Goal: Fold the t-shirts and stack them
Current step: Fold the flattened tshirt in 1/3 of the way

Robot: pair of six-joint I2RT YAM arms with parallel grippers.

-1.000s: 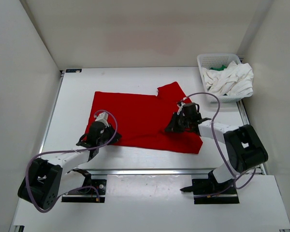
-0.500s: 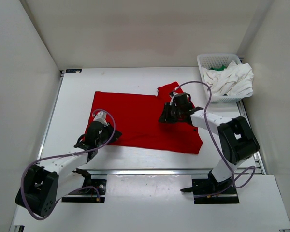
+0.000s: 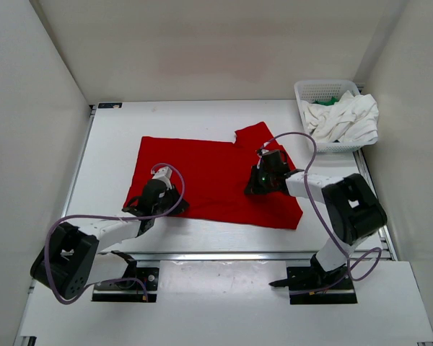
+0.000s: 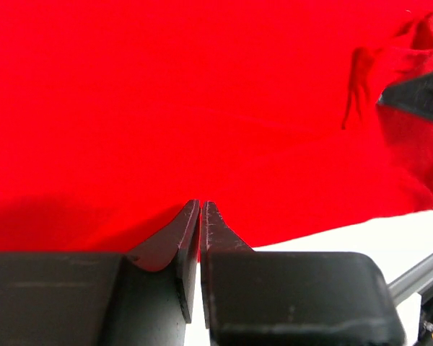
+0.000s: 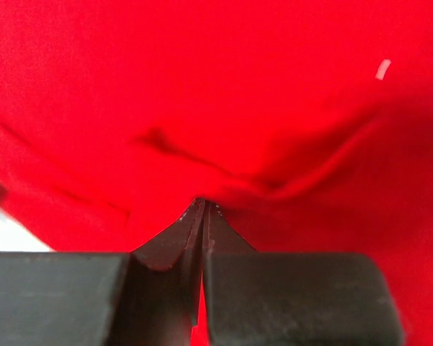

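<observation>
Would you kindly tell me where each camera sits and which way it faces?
Top external: above, behind the robot, looking down at the table; left gripper, right gripper show.
Left wrist: on that arm, facing the red t-shirt; own fingers show.
Right wrist: on that arm, facing puckered red cloth; own fingers show.
Shared: red t-shirt.

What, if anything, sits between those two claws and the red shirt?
Nothing visible. The left gripper is shut, empty, just over the near edge of the red t-shirt; the right gripper pinches a pucker of it farther right.
</observation>
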